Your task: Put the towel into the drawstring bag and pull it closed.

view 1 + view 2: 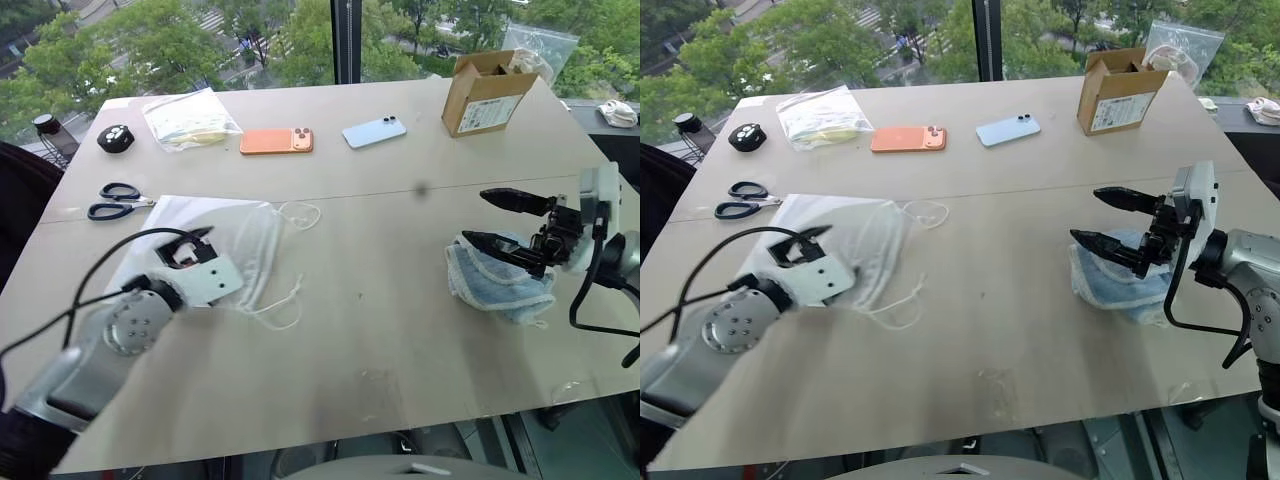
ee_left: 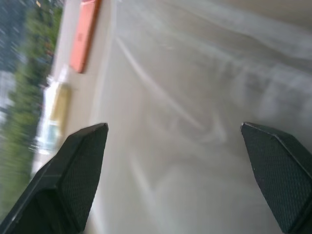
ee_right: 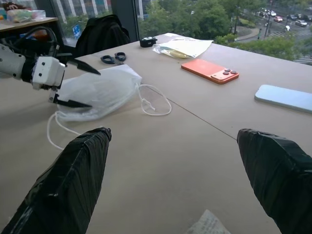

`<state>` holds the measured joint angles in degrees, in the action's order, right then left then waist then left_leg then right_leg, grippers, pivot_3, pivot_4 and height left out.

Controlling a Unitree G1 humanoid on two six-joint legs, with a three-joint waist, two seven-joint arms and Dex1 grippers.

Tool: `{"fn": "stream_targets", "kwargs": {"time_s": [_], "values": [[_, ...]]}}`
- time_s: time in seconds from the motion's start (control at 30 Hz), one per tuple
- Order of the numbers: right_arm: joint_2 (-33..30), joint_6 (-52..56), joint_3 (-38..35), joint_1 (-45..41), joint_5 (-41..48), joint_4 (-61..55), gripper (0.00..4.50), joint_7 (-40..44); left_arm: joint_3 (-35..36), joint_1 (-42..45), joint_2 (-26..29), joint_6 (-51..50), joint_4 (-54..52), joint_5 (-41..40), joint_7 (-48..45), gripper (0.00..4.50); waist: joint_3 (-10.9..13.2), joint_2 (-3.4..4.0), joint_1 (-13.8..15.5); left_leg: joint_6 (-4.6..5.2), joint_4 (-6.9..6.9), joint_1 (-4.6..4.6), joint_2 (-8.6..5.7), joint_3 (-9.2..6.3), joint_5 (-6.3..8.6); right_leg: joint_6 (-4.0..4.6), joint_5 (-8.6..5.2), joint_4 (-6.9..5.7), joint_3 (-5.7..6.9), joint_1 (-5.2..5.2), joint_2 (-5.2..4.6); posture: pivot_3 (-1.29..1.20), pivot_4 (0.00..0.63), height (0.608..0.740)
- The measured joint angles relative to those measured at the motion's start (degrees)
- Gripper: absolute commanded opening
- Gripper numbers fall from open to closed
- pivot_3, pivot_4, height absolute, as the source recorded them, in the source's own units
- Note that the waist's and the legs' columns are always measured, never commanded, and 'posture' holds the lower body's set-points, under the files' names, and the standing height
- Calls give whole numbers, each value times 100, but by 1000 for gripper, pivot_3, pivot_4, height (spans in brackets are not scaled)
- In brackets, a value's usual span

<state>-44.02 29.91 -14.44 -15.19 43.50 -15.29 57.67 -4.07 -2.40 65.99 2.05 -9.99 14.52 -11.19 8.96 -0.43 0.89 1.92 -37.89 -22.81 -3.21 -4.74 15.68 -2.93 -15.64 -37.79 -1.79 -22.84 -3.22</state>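
Table (image 1: 360, 330): pale, matte top with a seam running across it; windows and green trees beyond the far edge

Drawstring bag (image 1: 855, 235): translucent white mesh pouch, lying flat on the left part of the table, its mouth toward the centre, thin white cord loops (image 1: 902, 300) trailing onto the table beside it

Towel (image 1: 495, 275): light blue, crumpled in a heap on the right part of the table, well apart from the bag

Left claw (image 3: 73, 85): fingers spread wide, one above and one below, over the middle of the bag; whether they touch the mesh cannot be told; nothing pinched

Right claw (image 1: 500, 220): fingers spread wide, pointing toward the table's centre, poised above the towel, lower finger well above the cloth; nothing pinched

Scissors (image 1: 115, 200): black handles, near the left edge, just behind the bag

Orange phone (image 1: 276, 141): face down, far middle of the table

Light blue phone (image 1: 374, 132): face down, just right of the orange one

Clear plastic zip bag (image 1: 190, 120): yellowish contents, left of the orange phone

Small black round object (image 1: 115, 138): far left, beside the zip bag

Cardboard box (image 1: 488, 92): open, far right corner
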Motion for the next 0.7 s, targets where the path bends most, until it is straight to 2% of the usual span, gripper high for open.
{"fn": "stream_targets", "kwargs": {"time_s": [0.1,0.17,0.27,0.43,0.57,0.7], "values": [[25,0,0,4,0,-17,4449,-53,249,314,-77,885,285,373,335,4500,0,0,2,-1,8,-13,-1,2,-1,-2,1,11,0,-10,-2,0,150,740],[63,-1,0,12,0,-42,4449,-75,595,542,-839,733,-16,-106,388,4500,-2,1,-2,-1,10,-17,-2,13,-1,-3,1,6,-1,-19,-5,0,150,740],[82,-1,-1,26,0,-68,4449,-89,677,477,-2102,-276,-921,-924,323,4500,-4,-10,-23,-1,-14,-36,2,22,-2,-5,1,-10,1,-36,1,0,150,740],[80,4,-34,151,6,-133,4449,-93,734,-219,-3494,-2571,-2277,-1129,535,4500,-6,-14,-89,2,-39,-49,4,24,-1,-6,2,-35,-8,-53,10,0,150,740],[76,4,-94,190,52,-155,4449,-79,776,-732,-4187,-4006,-3141,-869,888,4500,-7,-19,-53,26,-41,-11,3,23,13,-8,4,-53,-6,-24,10,0,150,740],[74,5,-130,192,74,-155,4449,-75,752,-1178,-4382,-4736,-3658,-625,917,4500,-8,-18,-11,27,-42,10,4,17,14,-5,5,-54,-1,-3,11,0,150,740]]}}
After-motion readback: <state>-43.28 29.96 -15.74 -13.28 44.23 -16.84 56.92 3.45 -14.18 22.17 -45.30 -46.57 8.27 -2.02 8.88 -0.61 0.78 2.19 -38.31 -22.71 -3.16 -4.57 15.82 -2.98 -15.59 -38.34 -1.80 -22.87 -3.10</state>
